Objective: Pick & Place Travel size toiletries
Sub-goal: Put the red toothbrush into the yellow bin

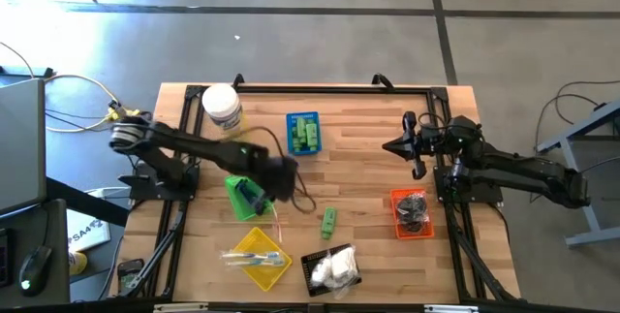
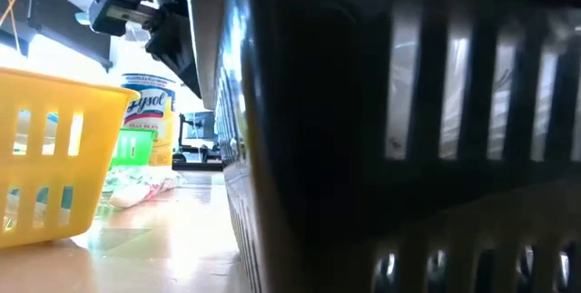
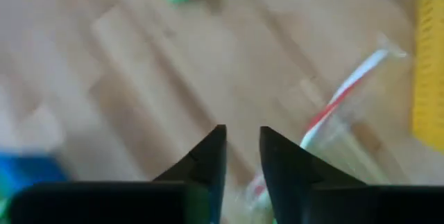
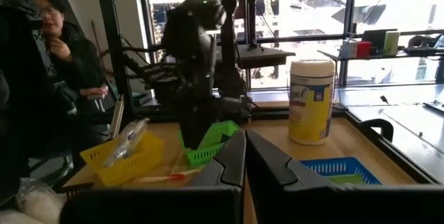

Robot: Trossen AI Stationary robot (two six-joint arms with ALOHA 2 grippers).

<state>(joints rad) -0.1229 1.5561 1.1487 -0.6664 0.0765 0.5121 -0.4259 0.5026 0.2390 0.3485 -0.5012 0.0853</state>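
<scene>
Seen from above, the left gripper (image 3: pixel 241 156), fingers slightly parted and empty, hovers above a thin clear-wrapped red-and-white stick (image 3: pixel 347 89) lying on the wooden table (image 1: pixel 368 187), long axis running roughly twelve to six o'clock, beside the yellow mesh basket (image 1: pixel 257 258); the right gripper (image 4: pixel 245 156) waits closed.

Pale planked wood table (image 1: pixel 368 187), smooth; slotted plastic yellow basket (image 1: pixel 254 252); glossy plastic white jar (image 1: pixel 223 107).

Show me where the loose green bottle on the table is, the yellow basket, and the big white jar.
loose green bottle (image 1: pixel 328 220), high view, middle of its body.
yellow basket (image 1: pixel 251 243), high view, its upper rim.
big white jar (image 1: pixel 222 107), high view, its white lid.
</scene>
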